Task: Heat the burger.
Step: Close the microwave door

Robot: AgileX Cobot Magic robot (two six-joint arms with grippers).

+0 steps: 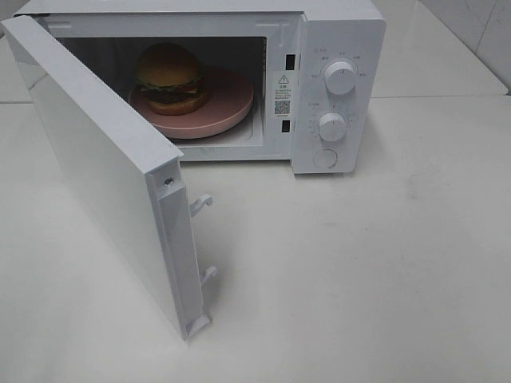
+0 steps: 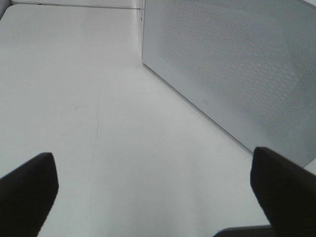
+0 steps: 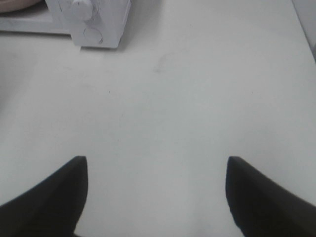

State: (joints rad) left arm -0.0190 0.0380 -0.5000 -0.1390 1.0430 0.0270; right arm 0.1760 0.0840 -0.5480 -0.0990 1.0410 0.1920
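Note:
The burger [image 1: 169,76], with a golden-brown bun and dark filling, sits on a round pink plate [image 1: 227,105] inside the white microwave [image 1: 339,48]. The microwave door [image 1: 96,159] stands swung wide open toward the front left. Neither arm shows in the exterior high view. My left gripper [image 2: 153,185] is open over bare table, with the perforated outer face of the door [image 2: 232,64] ahead of it. My right gripper [image 3: 156,190] is open and empty above the table, the microwave's control panel corner [image 3: 96,22] some way beyond it.
Two round knobs [image 1: 341,77] and a round button [image 1: 325,158] sit on the microwave's right panel. Door latch hooks [image 1: 201,203] stick out from the door's free edge. The white table [image 1: 359,271] stretches in front and to the right of the microwave.

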